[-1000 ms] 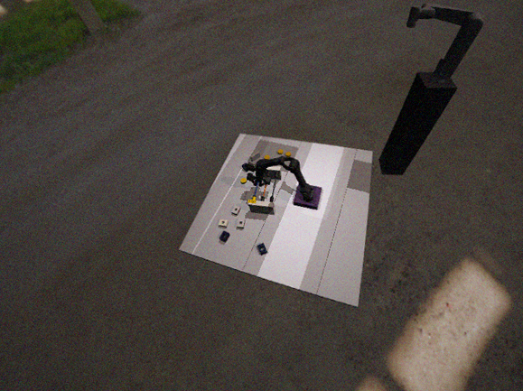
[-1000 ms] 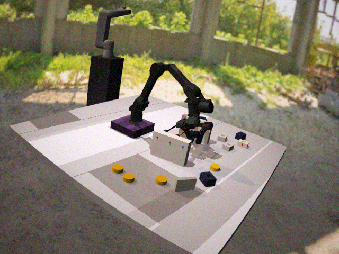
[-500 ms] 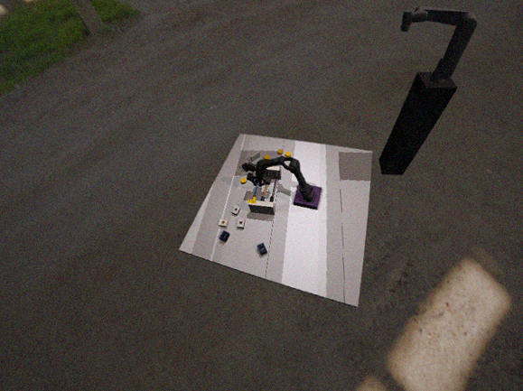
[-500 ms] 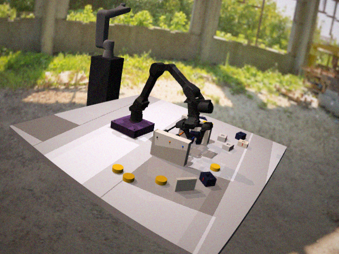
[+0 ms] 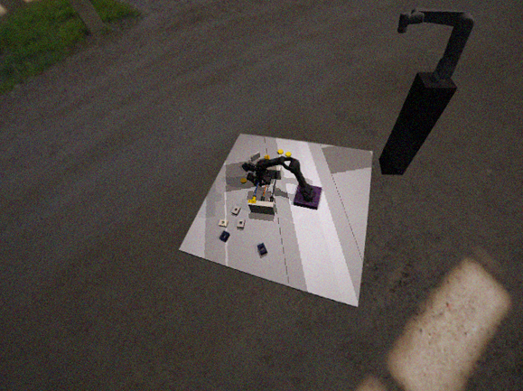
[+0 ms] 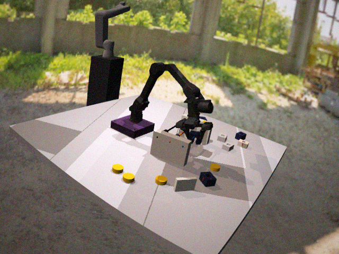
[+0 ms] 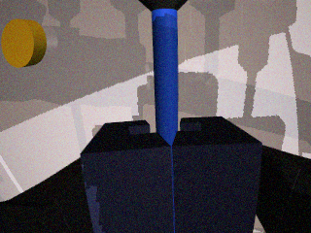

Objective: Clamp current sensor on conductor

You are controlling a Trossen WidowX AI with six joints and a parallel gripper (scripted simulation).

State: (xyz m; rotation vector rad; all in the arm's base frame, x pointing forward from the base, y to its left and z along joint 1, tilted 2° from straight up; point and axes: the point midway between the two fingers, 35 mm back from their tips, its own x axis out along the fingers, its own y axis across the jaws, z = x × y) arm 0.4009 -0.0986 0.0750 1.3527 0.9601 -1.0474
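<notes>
My gripper is shut on the dark navy split-core sensor, one finger on each side. The sensor's two halves stand side by side, with a thin blue line at the seam between them. A blue conductor runs from the top of the wrist view down to the sensor's seam. In the exterior view the gripper is just behind the near grey end board, at the conductors. An orange conductor and a black one run beside it. The arrow and the LOAD lettering cannot be read, and whether the latch has caught cannot be told.
Several yellow discs, a small grey upright block and a navy block stand on the near side. Pale blocks and more navy blocks lie beyond the far end board.
</notes>
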